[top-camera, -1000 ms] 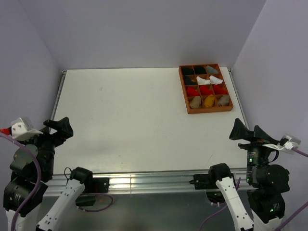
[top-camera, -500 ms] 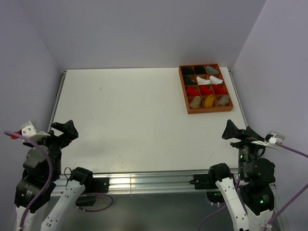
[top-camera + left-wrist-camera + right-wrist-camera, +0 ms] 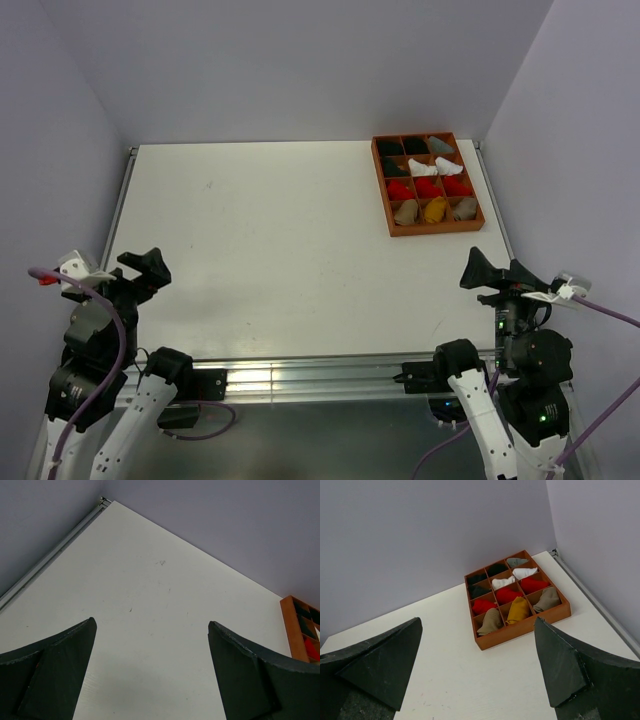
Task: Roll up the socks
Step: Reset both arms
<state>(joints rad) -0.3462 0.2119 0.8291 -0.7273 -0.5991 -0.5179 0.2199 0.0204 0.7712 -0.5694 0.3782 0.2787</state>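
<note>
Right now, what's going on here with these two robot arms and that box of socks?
Nothing is being handled. Both arms sit at the near edge of the table, left gripper and right gripper open and empty. The light brown sock, mustard sock and tan sock lie in the near row of the wooden tray at the far right, all untouched.

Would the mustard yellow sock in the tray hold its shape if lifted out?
Probably not: the mustard yellow sock looks like soft, bunched fabric, so it would likely sag. It fills its compartment of the wooden tray, so it might snag coming out.
</note>
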